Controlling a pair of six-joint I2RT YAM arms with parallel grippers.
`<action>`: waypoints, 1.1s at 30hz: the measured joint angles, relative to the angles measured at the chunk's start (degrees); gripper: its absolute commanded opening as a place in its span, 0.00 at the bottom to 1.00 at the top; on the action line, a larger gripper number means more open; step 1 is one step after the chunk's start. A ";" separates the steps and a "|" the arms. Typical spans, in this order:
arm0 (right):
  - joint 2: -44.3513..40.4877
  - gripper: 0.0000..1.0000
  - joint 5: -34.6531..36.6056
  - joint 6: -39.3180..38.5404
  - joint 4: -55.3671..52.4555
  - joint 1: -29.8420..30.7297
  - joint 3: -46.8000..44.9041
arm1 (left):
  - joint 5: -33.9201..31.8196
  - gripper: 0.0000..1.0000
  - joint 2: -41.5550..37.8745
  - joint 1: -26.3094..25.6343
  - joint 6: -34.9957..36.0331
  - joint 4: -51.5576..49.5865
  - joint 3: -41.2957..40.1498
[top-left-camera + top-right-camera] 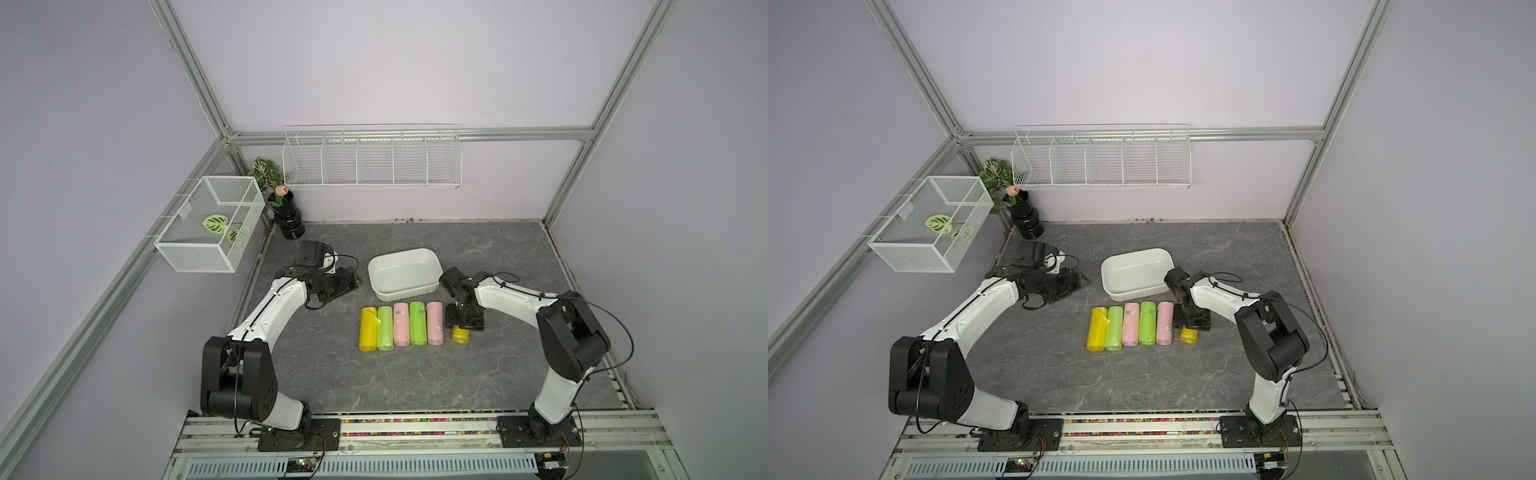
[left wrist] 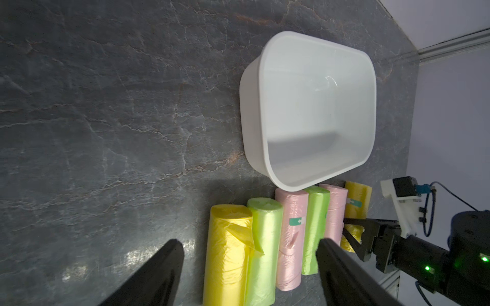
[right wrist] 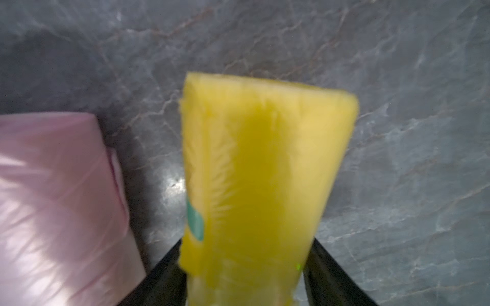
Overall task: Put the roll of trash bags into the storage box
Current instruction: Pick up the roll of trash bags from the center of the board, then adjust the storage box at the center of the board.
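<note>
Straddling the stubby yellow plastic roll of trash bags (image 3: 265,159) on the grey marbled table (image 1: 374,382), my right gripper (image 3: 246,243) flanks it; whether it pinches yet, I cannot tell. The slick film could slip out. A pink roll (image 3: 53,198) crowds one side; the glossy white storage box (image 1: 407,292) sits empty beyond. My left gripper (image 2: 249,241) gapes, idle.

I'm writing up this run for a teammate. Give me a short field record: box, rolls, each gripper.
storage box: empty, just behind the row
row of rolls: five lying side by side: yellow, green, pink, green, pink
yellow roll: sixth one, set slightly apart at the row's end nearest the right arm
right gripper: jaws either side of the yellow roll; firm grip not clear
left gripper: open, holding nothing, beside the box
rolls in box: none
</note>
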 measured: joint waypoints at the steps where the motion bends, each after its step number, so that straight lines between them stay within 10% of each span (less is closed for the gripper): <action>1: 0.04 0.64 -0.28 -0.11 0.33 -0.24 -0.11 | -0.22 0.84 0.00 0.00 0.02 0.00 0.35; 18: 0.50 0.28 0.13 -4.66 0.81 -0.55 0.17 | -0.44 0.83 0.63 0.00 1.20 -0.28 1.01; 33: -4.87 0.27 5.79 -14.27 -11.13 -0.52 19.82 | -3.08 0.75 4.28 -0.52 -4.07 0.42 1.68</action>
